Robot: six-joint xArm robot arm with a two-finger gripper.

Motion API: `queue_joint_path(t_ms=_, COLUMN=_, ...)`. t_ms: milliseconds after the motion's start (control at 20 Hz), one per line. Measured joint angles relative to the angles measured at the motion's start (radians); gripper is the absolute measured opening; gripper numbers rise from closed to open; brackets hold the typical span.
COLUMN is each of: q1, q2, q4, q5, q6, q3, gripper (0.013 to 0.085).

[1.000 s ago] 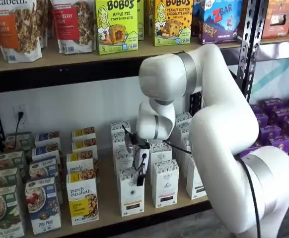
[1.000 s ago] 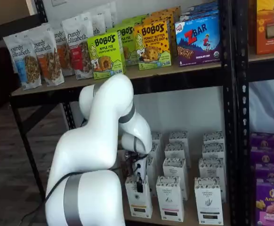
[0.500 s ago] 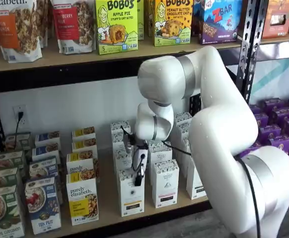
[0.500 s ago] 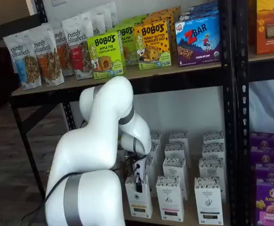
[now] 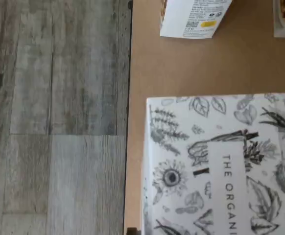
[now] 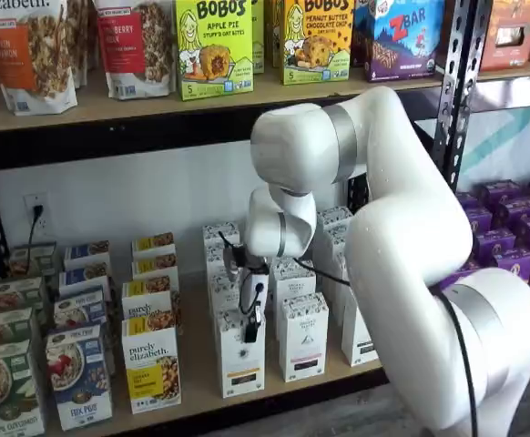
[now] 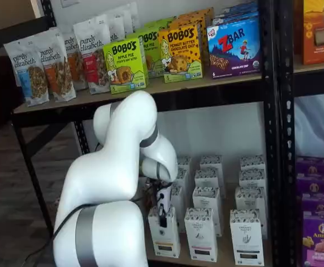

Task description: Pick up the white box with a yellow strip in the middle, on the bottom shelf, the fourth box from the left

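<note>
The white box (image 6: 239,360) stands at the front of its column on the bottom shelf (image 6: 197,369), with like cartons behind and to its right. It also shows in a shelf view (image 7: 165,238). My gripper (image 6: 249,328) hangs at the box's upper front face, fingers pointing down, and shows in both shelf views (image 7: 162,216). The black fingers show no plain gap and hold nothing. In the wrist view the box's top (image 5: 216,166) carries a black-and-white botanical print and "THE ORGANIC", beside the shelf's black rail (image 5: 129,117).
Purely elizabeth boxes (image 6: 151,369) stand left of the white box, with more cereal boxes (image 6: 78,375) further left. White cartons (image 6: 303,335) stand to its right, purple boxes (image 6: 511,246) beyond a black upright (image 6: 456,82). Bobo's boxes (image 6: 213,45) stand on the upper shelf.
The gripper and forearm have shifted slightly to the left at the white box. The boxes have not moved.
</note>
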Motion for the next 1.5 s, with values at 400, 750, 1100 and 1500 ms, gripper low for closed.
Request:
queue_joint_path(t_ms=400, q1=0.001, q2=-0.010, q4=-0.002, q5=-0.003, q6=0.002, q3=0.010, gripper=0.0490)
queue_joint_path(t_ms=750, q1=0.000, q2=-0.032, q4=-0.010, q5=-0.017, q6=0.008, q3=0.041, gripper=0.0490)
queue_joint_path(t_ms=1100, q1=0.012, q2=-0.076, q4=-0.009, q5=-0.031, q6=0.015, q3=0.109, gripper=0.0490)
queue_joint_path(t_ms=1500, q1=0.047, q2=-0.172, q4=0.037, q5=-0.089, q6=-0.004, q3=0.273, gripper=0.0490)
